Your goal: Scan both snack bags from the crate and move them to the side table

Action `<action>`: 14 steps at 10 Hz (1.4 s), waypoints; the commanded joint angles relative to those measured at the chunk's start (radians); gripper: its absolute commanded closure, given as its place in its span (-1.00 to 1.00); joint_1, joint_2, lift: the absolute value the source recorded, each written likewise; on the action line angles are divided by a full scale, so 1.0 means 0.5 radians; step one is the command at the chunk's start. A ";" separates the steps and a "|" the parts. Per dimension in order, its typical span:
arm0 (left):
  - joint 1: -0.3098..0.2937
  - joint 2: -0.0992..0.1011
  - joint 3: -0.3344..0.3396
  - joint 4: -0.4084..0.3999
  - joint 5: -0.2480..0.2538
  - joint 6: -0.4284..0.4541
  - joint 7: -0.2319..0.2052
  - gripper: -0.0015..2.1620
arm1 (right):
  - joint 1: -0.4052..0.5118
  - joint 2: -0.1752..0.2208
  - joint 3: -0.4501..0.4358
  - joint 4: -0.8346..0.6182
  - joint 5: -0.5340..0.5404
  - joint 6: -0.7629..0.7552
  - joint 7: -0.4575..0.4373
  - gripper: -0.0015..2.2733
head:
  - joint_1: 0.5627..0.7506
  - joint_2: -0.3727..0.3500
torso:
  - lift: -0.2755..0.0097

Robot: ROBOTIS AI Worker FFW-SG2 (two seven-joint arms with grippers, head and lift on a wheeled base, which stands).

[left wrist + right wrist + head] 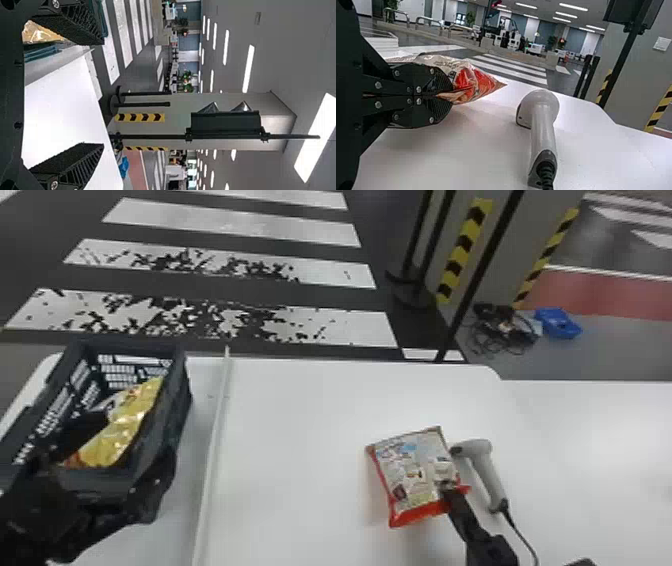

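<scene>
Here we are, and our worry is the right gripper (449, 95): it pinches just the near-right edge of the red-edged snack bag (407, 467), so the bag might twist or slip. It's over the white table (290, 420), just left of the scanner (482, 472); a careless swing could knock that over. Far left, the left gripper (104, 94) has its fingers spread at the crate (182, 405), whose walls could snag them. The held bag looks puffy, pale printed face up, red along its left and near sides; the yellow snack bag (125, 425) lies inside the crate, shiny and crinkled.
</scene>
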 commanded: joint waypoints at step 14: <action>-0.107 0.015 -0.115 0.032 -0.009 -0.017 0.002 -0.92 | 0.450 0.002 0.026 -0.556 -0.049 0.374 -0.146 -0.95 | 0.41 -0.45 | 0.26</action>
